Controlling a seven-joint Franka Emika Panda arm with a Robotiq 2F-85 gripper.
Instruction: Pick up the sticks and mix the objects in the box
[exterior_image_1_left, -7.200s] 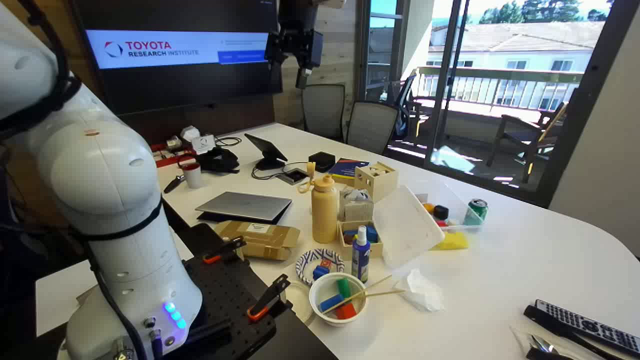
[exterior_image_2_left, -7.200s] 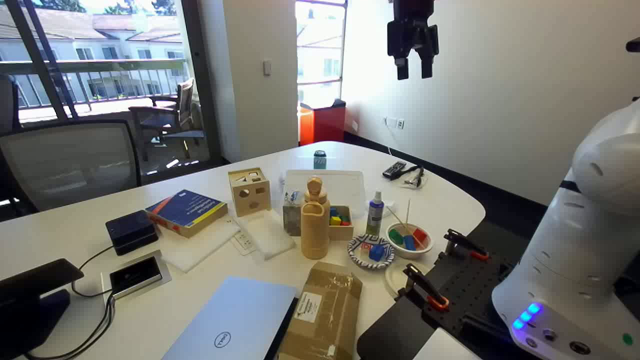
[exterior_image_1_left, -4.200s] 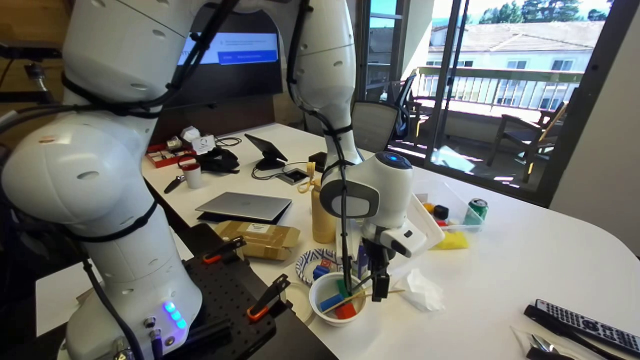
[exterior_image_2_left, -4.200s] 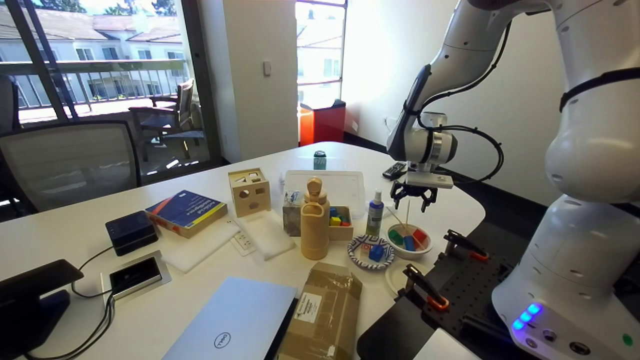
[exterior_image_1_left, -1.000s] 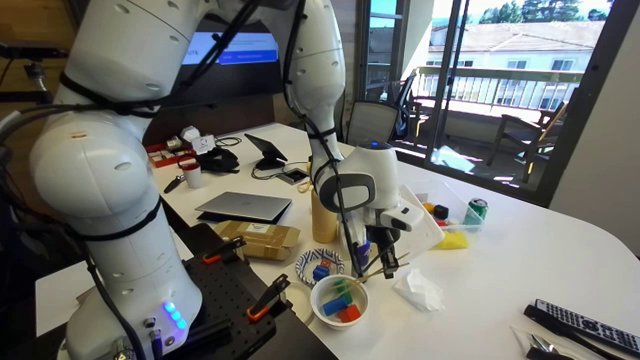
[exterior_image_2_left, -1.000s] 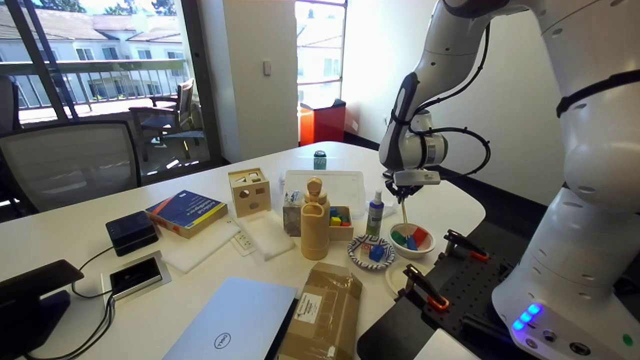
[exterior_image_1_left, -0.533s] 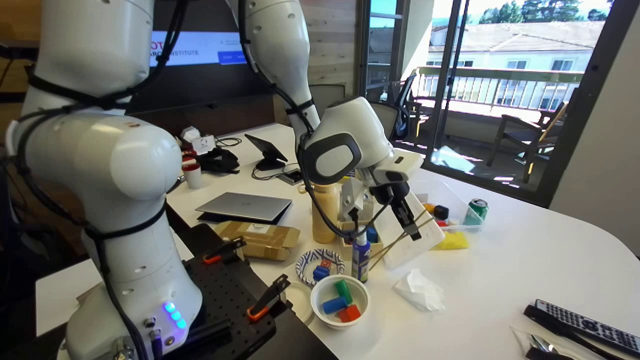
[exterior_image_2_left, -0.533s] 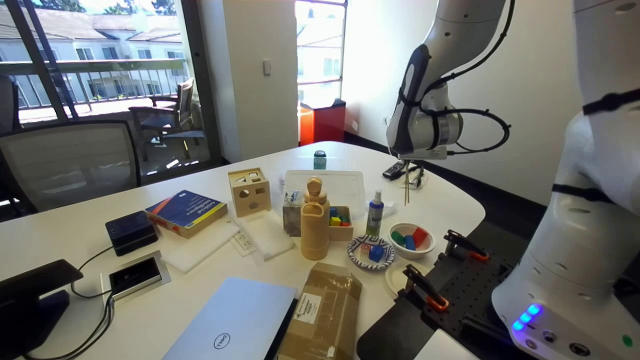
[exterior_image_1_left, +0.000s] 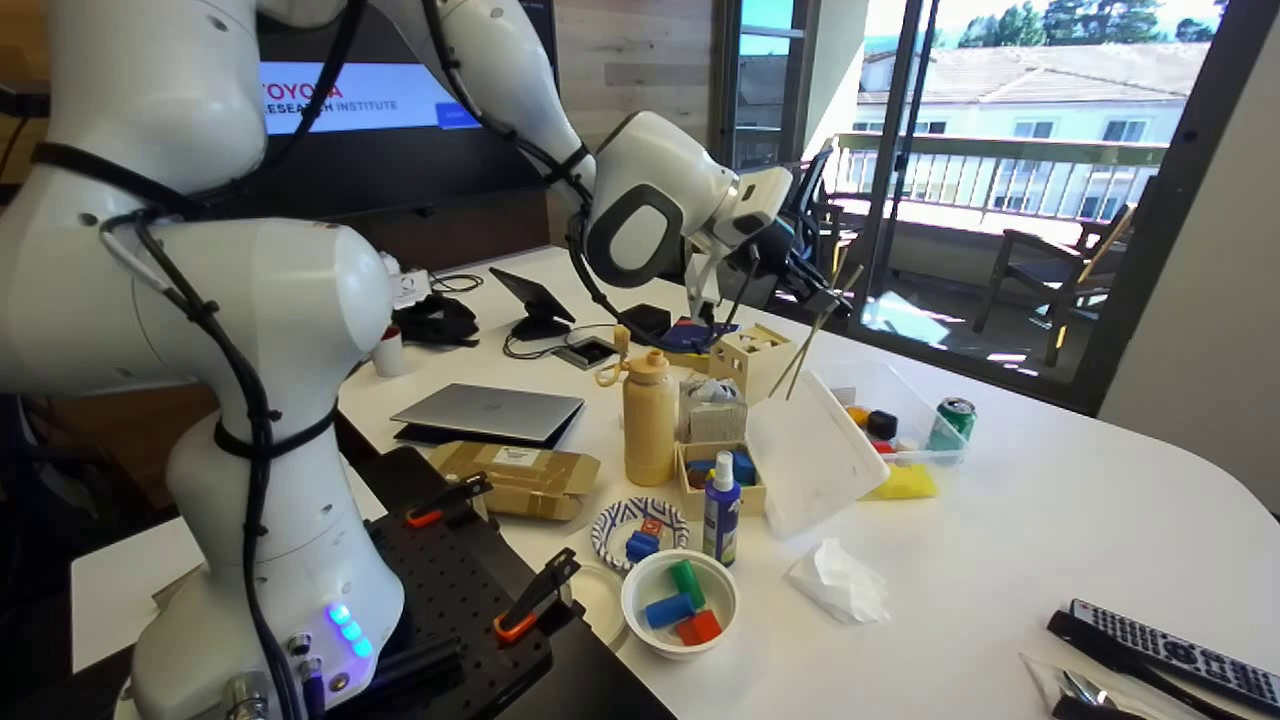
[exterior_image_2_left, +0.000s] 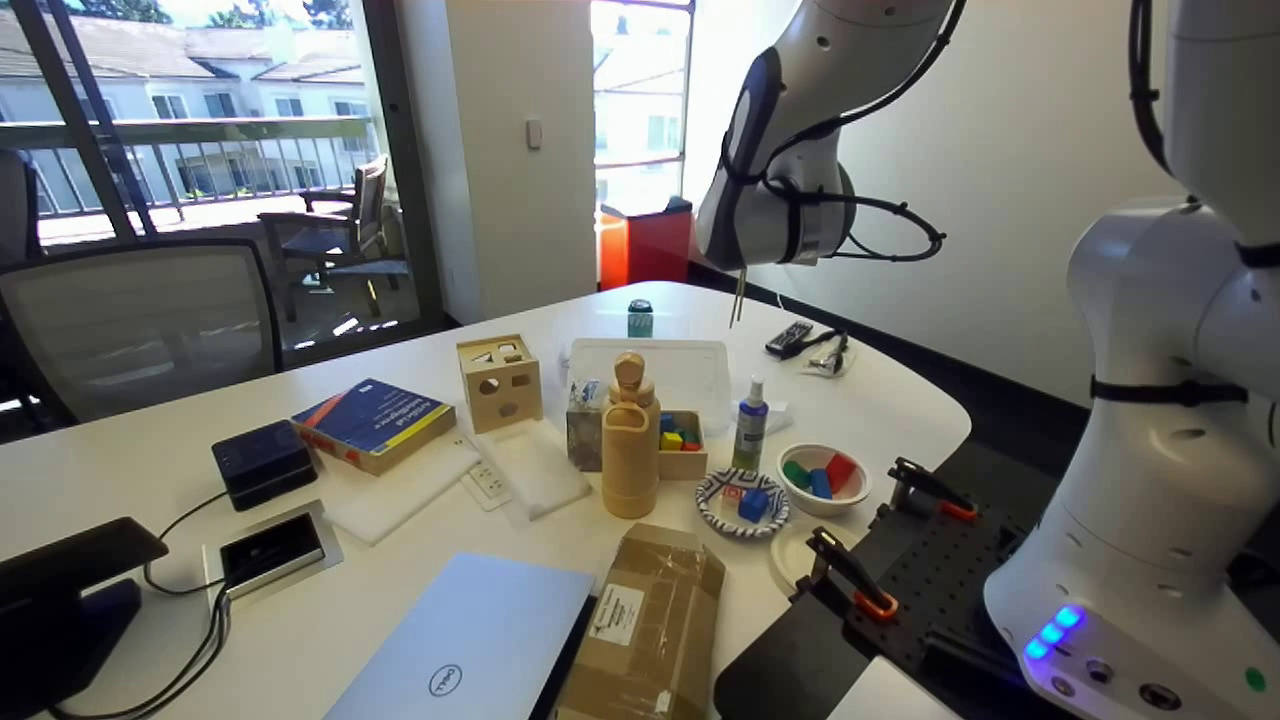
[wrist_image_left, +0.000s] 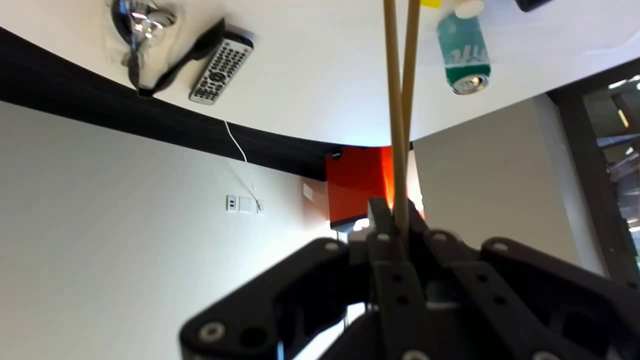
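Observation:
High above the table my gripper (exterior_image_1_left: 824, 302) is shut on the sticks (exterior_image_1_left: 804, 352), which hang tilted downward, their lower ends apart. In the wrist view the gripper (wrist_image_left: 396, 207) pinches the thin tan sticks (wrist_image_left: 395, 100) close to one end. The arm hides the gripper in an exterior view, where only the lower stick ends (exterior_image_2_left: 738, 300) show. Well below and away from them stands a round white bowl (exterior_image_1_left: 680, 651). Inside it lie the objects: a green piece (exterior_image_1_left: 687, 578), a blue piece (exterior_image_1_left: 668, 610) and a red piece (exterior_image_1_left: 698, 627).
Close to the bowl stand a blue spray bottle (exterior_image_1_left: 721, 520) and a patterned plate (exterior_image_1_left: 603, 530). A tall tan bottle (exterior_image_1_left: 648, 425), a wooden shape box (exterior_image_1_left: 735, 365), a leaning clear lid (exterior_image_1_left: 820, 470) and a green can (exterior_image_1_left: 952, 425) stand farther back. Crumpled paper (exterior_image_1_left: 842, 588) lies beside.
A second ago the gripper held the sticks with their ends in the bowl. It has since lifted them out and carried them up and away. The pieces stay in the bowl.

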